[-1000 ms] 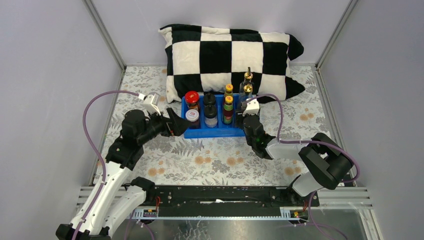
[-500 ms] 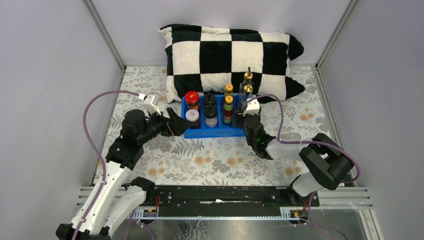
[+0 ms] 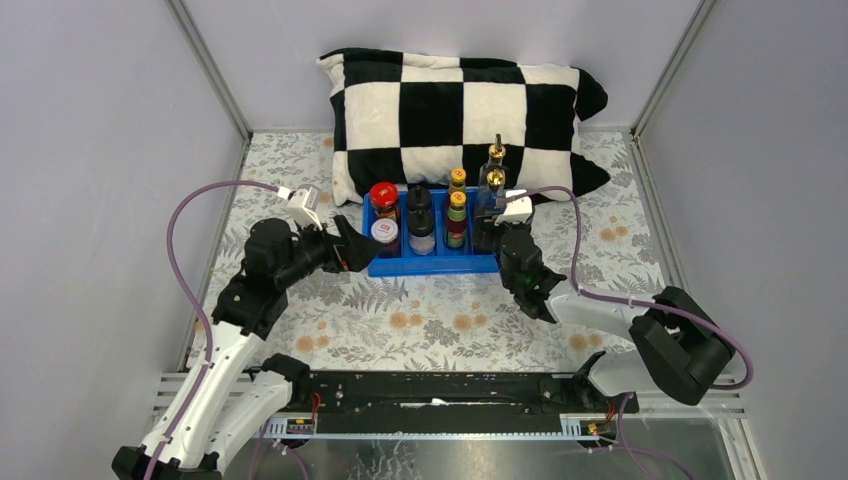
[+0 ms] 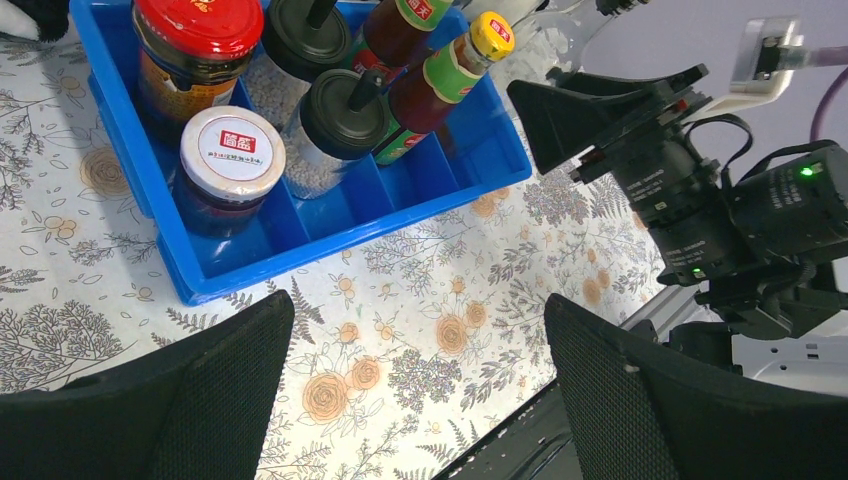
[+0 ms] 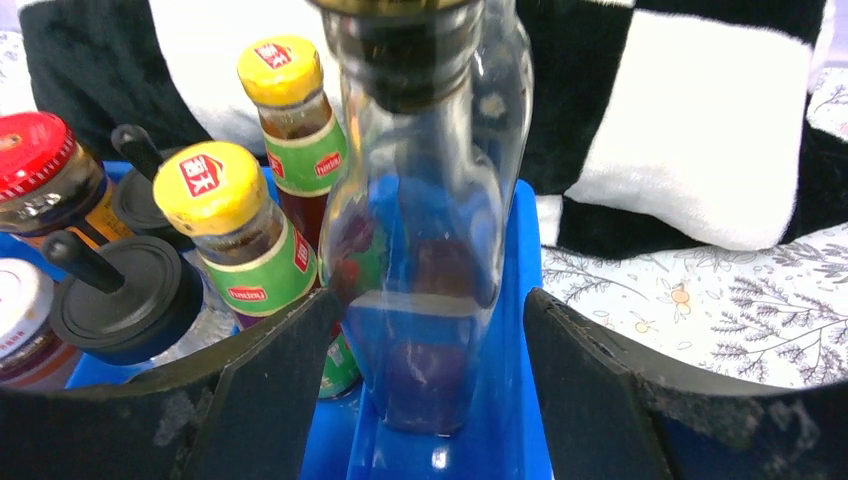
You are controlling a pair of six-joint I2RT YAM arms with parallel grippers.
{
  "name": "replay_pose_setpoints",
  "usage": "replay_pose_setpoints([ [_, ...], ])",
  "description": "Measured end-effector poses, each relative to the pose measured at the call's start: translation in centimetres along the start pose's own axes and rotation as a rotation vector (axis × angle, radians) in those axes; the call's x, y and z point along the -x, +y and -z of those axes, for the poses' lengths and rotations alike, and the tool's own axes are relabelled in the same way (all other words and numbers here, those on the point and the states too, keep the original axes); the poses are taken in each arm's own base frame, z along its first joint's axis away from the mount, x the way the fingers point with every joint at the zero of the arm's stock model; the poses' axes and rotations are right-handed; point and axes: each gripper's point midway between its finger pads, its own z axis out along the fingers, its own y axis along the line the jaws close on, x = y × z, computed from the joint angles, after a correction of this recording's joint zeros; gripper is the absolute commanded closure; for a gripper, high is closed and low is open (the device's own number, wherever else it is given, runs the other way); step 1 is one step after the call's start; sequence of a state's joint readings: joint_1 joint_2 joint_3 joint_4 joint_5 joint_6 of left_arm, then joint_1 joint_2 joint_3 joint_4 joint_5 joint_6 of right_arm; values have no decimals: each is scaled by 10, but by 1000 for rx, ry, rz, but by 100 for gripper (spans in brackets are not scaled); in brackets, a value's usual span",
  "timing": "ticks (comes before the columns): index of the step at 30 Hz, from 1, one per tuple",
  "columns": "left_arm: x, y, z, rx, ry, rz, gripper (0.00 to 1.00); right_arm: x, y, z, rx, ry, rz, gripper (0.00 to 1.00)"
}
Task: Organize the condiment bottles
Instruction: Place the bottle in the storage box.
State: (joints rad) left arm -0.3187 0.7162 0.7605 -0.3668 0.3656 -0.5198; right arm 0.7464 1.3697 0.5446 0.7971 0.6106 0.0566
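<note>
The condiment bottles stand in a blue tray [image 3: 430,264]. They are a red-lidded jar [image 3: 384,194], a white-lidded jar [image 3: 384,233], two black-capped jars [image 3: 421,222], two yellow-capped bottles [image 3: 457,201] and two gold-spouted glass bottles [image 3: 494,178]. My right gripper [image 5: 430,310] is open around the nearer glass bottle [image 5: 440,220]. That bottle rests upright on the tray floor at the right end. The right finger is clear of the glass and the left finger is very close to it. My left gripper [image 4: 415,330] is wide open and empty over the cloth, just off the tray's left front corner [image 4: 190,285].
A black-and-white checkered pillow [image 3: 460,100] lies right behind the tray. Grey enclosure walls close in the left, right and back. A black rail [image 3: 440,390] runs along the near edge. The table carries a floral cloth [image 3: 430,320].
The right gripper's jaws have spread apart from the glass bottle, and the right arm's elbow has swung out to the right. The left arm has stayed still.
</note>
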Motion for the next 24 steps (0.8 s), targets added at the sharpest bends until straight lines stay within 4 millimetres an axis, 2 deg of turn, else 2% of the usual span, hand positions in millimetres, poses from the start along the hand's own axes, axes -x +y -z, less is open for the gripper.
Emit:
replay_pose_setpoints([
  [12,0,3,-2,12,4,4,1,42,-10,20,9,-65,-27,21],
  [18,6,1,-2,15,-11,-1,1,65,-16,39,37,-93,-48,21],
  [24,13,0,-1,25,-27,-5,1,72,-21,60,83,-73,-38,20],
])
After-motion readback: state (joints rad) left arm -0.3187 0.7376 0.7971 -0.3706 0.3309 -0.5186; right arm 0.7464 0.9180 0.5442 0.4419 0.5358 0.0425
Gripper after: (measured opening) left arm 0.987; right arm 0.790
